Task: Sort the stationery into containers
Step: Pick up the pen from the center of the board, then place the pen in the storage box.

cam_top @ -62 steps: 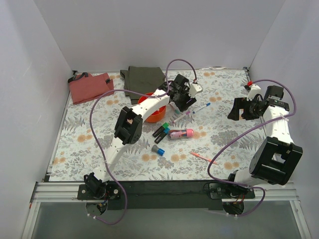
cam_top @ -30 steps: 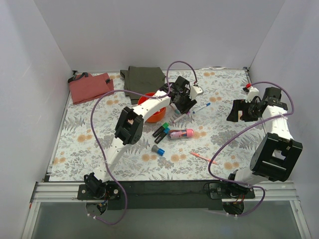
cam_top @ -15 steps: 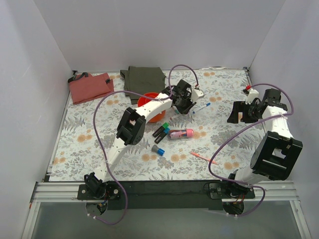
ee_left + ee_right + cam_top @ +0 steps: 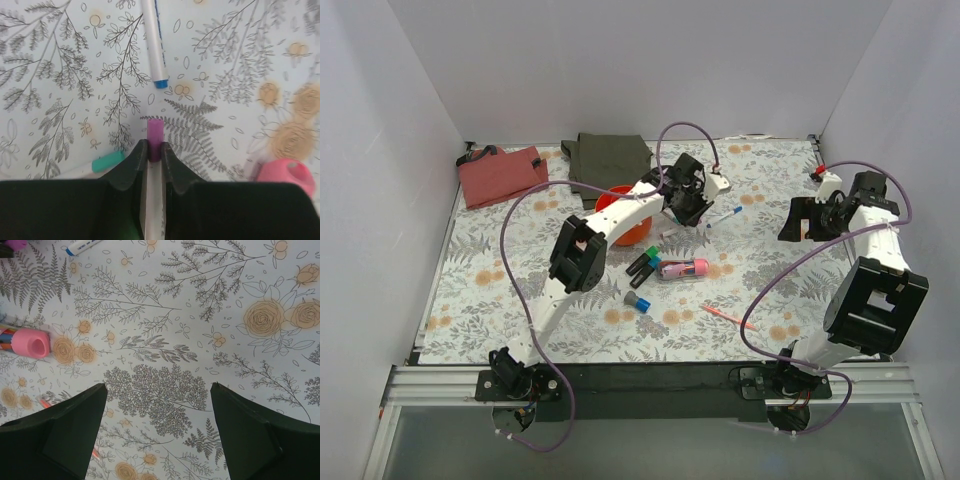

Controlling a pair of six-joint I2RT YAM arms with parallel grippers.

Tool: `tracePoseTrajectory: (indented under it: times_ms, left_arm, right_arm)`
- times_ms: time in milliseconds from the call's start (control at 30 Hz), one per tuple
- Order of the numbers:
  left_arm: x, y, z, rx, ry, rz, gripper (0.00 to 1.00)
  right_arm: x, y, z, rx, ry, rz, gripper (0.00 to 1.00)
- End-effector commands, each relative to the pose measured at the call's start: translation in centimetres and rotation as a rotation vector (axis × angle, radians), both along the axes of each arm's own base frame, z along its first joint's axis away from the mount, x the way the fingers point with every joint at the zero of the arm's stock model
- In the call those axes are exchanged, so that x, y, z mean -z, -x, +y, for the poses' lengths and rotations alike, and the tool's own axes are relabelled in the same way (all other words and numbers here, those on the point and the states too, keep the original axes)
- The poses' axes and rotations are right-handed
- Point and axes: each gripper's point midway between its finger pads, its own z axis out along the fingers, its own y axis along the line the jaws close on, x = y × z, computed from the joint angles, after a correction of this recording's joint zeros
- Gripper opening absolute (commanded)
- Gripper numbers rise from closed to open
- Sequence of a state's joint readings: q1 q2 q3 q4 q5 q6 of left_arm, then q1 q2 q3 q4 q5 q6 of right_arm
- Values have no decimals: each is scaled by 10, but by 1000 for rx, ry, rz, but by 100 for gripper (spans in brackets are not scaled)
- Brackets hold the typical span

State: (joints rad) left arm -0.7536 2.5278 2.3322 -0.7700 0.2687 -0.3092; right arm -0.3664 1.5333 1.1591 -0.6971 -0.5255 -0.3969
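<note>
My left gripper (image 4: 154, 149) is shut on a thin white pen with a purple cap (image 4: 154, 136), low over the floral mat, right of the orange bowl (image 4: 634, 235). In the top view that left gripper (image 4: 686, 216) is beside a white pen with a blue tip (image 4: 725, 214). A fat pink tube (image 4: 683, 268), black markers (image 4: 644, 265), a blue-grey cylinder (image 4: 638, 301) and an orange-red pen (image 4: 728, 317) lie on the mat. My right gripper (image 4: 157, 390) hangs open over bare mat at the right, holding nothing.
A folded olive-green cloth (image 4: 608, 155) and a folded red cloth (image 4: 502, 175) lie at the back left. White walls close in the mat on three sides. A teal-capped pen (image 4: 107, 161) lies just left of my left fingers.
My left gripper has closed on the purple-capped pen within the last second. The right arm has shifted only slightly.
</note>
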Motion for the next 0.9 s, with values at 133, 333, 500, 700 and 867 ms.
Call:
tracePoseTrajectory:
  times_ms: [133,333,500,700,867]
  left_arm:
    - [-244,9,36,-147,424,-137,0]
    - [-310,-4,79,-283,584,-255,0]
    - [-343,-5,147,-493,864,-647,0]
    - [-312,-22,206,-756,919,-1056,0]
    - [-303,-50,224,-891,905,-1105,0]
  right_arm:
    - [-32,-8,-5,24,25,-67,93]
    - [-44,0,-7,43,66,-101,91]
    - [-47,9,-1,61,52,-104,90]
    - [-47,19,5,57,62,-107,89]
    - [-50,26,7,57,76,-111,89]
